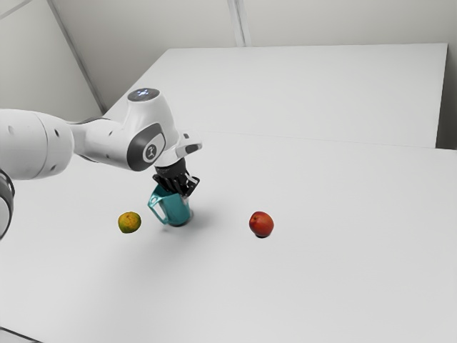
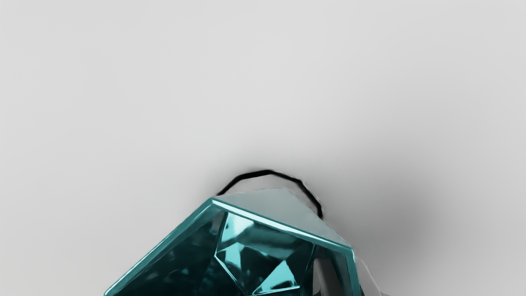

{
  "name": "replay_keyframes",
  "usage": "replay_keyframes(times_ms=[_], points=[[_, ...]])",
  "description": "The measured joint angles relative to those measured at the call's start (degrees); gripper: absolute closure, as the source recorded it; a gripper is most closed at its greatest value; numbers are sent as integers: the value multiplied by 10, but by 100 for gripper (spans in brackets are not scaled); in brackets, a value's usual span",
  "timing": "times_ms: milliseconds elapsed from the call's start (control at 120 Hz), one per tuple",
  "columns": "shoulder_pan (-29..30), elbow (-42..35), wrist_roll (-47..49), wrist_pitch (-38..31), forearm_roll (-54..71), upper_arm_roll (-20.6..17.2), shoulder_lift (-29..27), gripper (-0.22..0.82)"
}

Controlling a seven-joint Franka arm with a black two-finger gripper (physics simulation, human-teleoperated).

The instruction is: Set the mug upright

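Mug [image 2: 263, 250] — partly beyond wrist view's edge

bright, diffuse light with soft grey shadows and teal glints.

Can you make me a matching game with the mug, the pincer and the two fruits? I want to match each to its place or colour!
1. mug
2. pincer
3. red fruit
4. yellowish fruit

A. toward the exterior view's right from the mug
B. black, at the mug's rim
C. toward the exterior view's left from the mug
D. teal

Pairs: 1-D, 2-B, 3-A, 4-C
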State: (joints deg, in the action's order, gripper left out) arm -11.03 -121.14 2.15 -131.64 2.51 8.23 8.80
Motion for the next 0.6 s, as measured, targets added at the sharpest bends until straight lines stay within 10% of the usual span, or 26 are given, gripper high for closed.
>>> replay_keyframes(times_ms=[250,600], points=[[0,12,-4,4,10,0,-4,22],[-4,21,-8,8,26,0,-25,4]])
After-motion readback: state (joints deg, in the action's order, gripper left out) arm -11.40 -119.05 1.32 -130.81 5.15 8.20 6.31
